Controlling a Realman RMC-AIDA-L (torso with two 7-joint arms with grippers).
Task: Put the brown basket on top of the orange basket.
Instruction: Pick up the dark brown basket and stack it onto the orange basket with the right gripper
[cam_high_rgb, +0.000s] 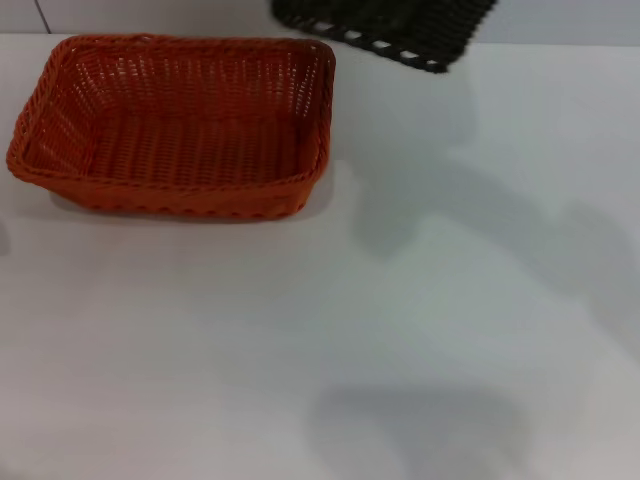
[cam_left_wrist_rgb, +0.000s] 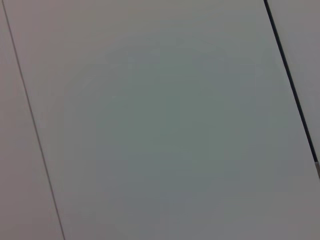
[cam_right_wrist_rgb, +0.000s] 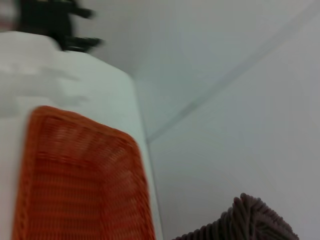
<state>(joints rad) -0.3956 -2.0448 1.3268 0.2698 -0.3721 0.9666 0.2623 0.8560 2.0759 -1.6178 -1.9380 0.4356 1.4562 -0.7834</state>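
Observation:
The orange basket (cam_high_rgb: 175, 125) stands upright and empty on the white table at the far left. It also shows in the right wrist view (cam_right_wrist_rgb: 80, 180). The brown basket (cam_high_rgb: 390, 28) is at the top edge of the head view, to the right of the orange one. It is tilted and seems raised off the table, with a wide shadow beneath it. A corner of its braided rim (cam_right_wrist_rgb: 250, 222) lies very close to the right wrist camera. The left gripper's open fingers show, blurred, in the right wrist view.
The white table (cam_high_rgb: 330, 330) spreads bare in front of and to the right of the orange basket. A wall with panel seams (cam_left_wrist_rgb: 160, 120) fills the left wrist view. The left gripper, dark and blurred, shows near the table's far end in the right wrist view.

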